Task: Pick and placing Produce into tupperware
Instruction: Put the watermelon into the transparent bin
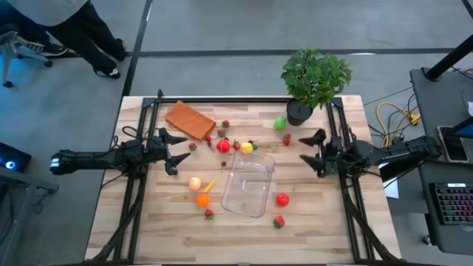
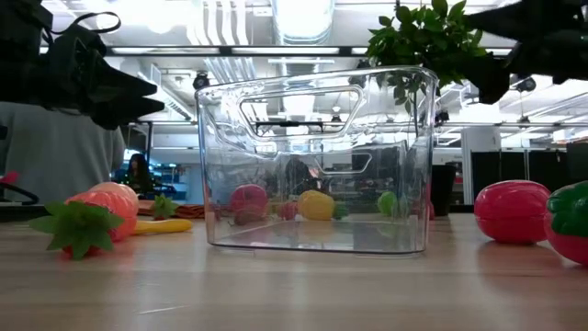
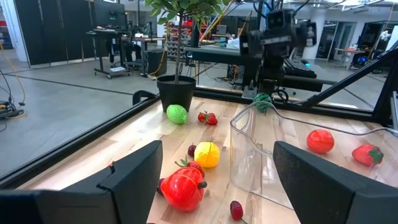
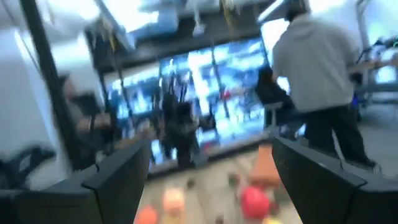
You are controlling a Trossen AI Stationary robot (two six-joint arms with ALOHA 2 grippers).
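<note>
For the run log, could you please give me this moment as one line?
clear plastic rectangular tub: empty, mid-table | toy produce: scattered around it | left gripper: open, empty | right gripper: open, empty

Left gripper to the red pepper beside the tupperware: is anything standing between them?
Nothing visible blocks it. The left gripper is open at the table's left side, and only bare wood, a small strawberry and cherries lie before the red pepper near the tupperware.
</note>
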